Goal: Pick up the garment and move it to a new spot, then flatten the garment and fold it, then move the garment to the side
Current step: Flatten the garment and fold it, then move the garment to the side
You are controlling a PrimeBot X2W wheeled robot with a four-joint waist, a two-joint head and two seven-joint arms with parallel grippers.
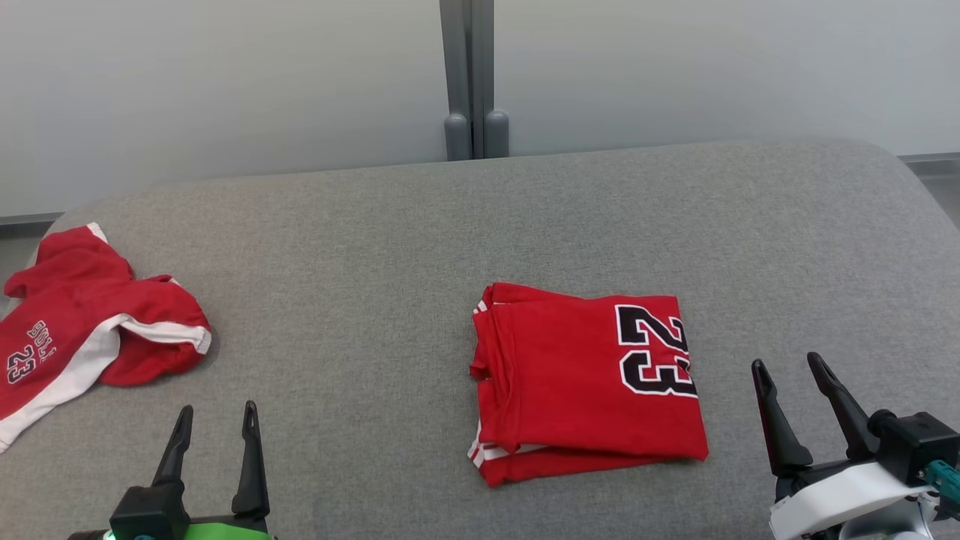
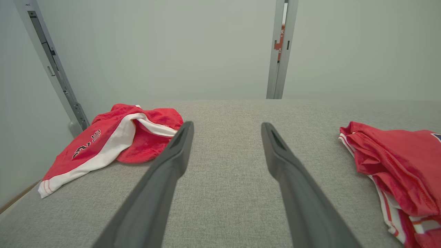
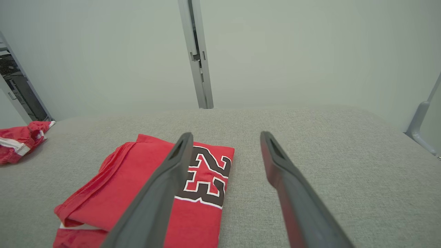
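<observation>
Head view: two red garments lie on the grey padded worktop [image 1: 375,247]. One, a jersey [image 1: 585,382] numbered 23, is folded into a rectangle right of centre. The other, crumpled shorts [image 1: 90,337] with white trim, sits at the left edge, well apart. There are two claws. The left claw [image 1: 217,411] and right claw [image 1: 787,362] are both spread and hold nothing.

Left wrist view: the fingers are parted over bare fabric, with the shorts to the left and the jersey to the right.

Right wrist view: the fingers are parted. One crosses the jersey's number, apparently above it rather than touching.
</observation>
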